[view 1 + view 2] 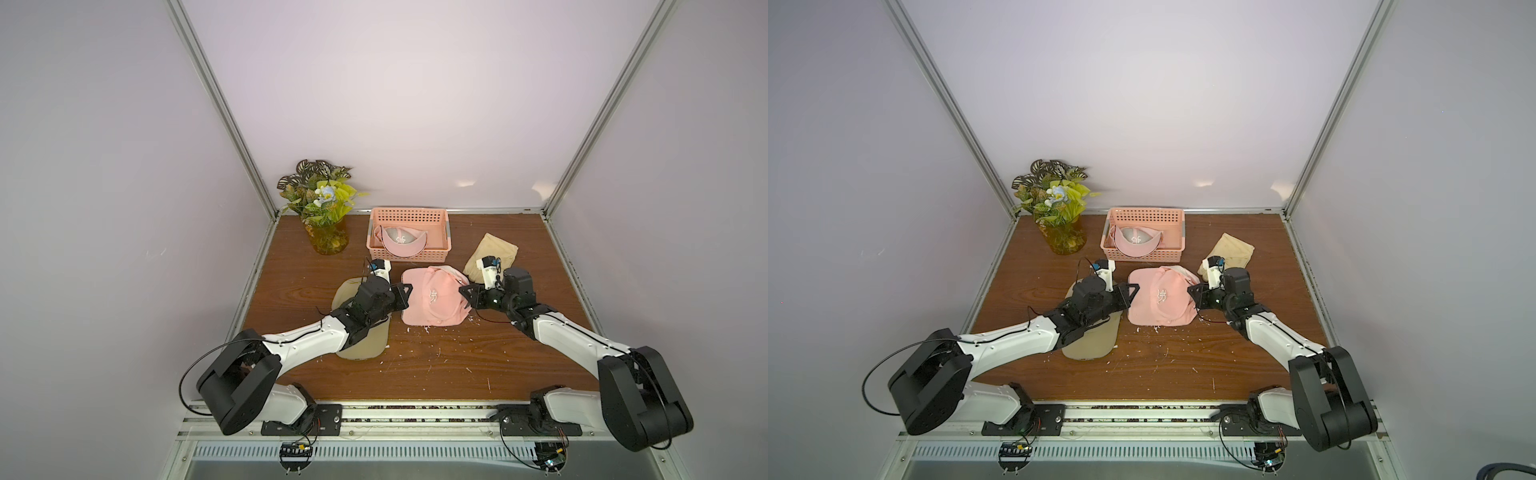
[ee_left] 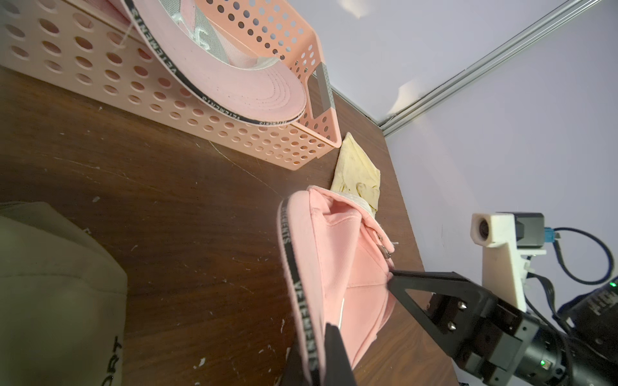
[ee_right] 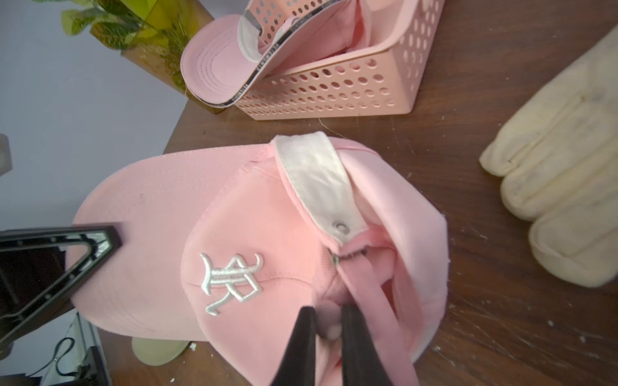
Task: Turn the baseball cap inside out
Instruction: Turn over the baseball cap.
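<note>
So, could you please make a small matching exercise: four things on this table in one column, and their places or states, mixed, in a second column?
Things:
1. pink cap with logo
2. second pink cap
3. olive cap
4. yellowish cloth

Places or states:
A. under the left arm
B. in the pink basket
C. gripped from both sides by the grippers
D. lying by the right wall

Pairs: 1-C, 2-B, 3-A, 4-D

olive cap: cut by frame edge | brim lettering: readable
</note>
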